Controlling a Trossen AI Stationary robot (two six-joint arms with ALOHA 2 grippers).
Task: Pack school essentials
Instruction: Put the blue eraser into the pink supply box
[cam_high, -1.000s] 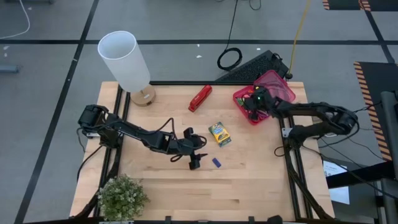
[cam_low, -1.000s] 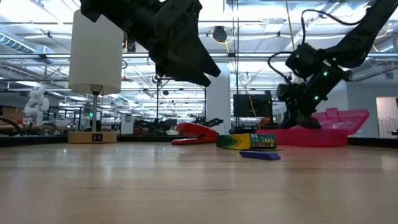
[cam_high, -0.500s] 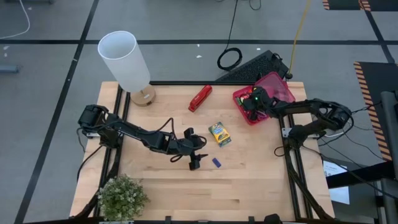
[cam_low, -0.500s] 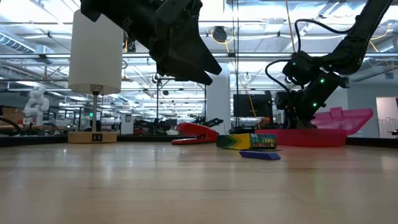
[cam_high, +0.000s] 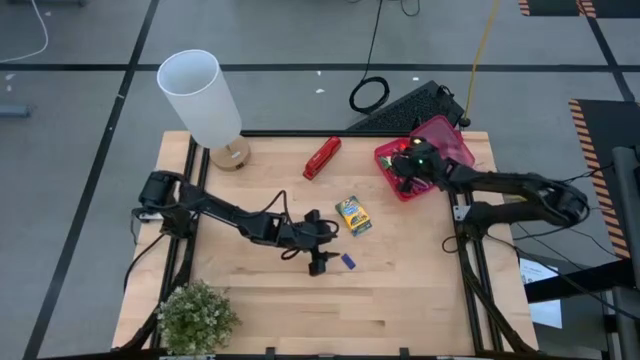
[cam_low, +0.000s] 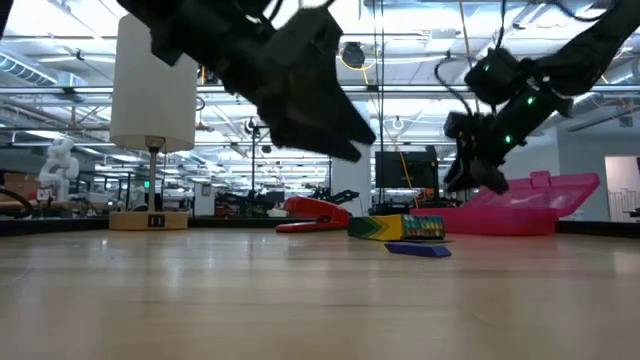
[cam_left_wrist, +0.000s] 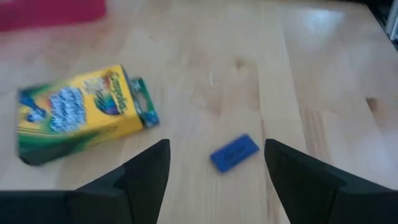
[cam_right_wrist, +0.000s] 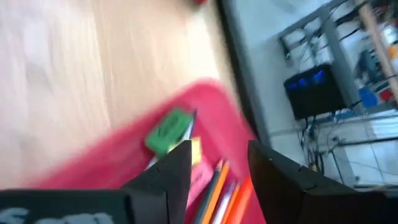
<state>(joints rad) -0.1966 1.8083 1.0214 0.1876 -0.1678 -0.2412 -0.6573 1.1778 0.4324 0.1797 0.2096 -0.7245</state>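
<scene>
The green-yellow crayon box (cam_high: 353, 215) lies flat near the middle of the wooden tabletop (cam_high: 400, 290); all places here are given from this box. Just beside it, toward the front edge of the tabletop, lies a small blue eraser (cam_high: 348, 261), not touching the box. The left hand (cam_high: 320, 262) hovers above the tabletop next to this eraser, on the side of the plant (cam_high: 196, 318). Its 2 fingers (cam_left_wrist: 146, 171) stand wide apart and hold nothing, and in the left wrist view the eraser shows between them. Behind the box lies a red stapler (cam_high: 322, 157). To the right and back stands the pink plastic box (cam_high: 385, 155) with its lid open. The right hand (cam_high: 407, 168) is over this pink box, its fingers (cam_right_wrist: 168, 168) apart and empty. Inside are a green eraser (cam_right_wrist: 168, 130) and some orange pencils (cam_right_wrist: 219, 186). A white lamp (cam_high: 203, 100) stands at the back left corner.
</scene>
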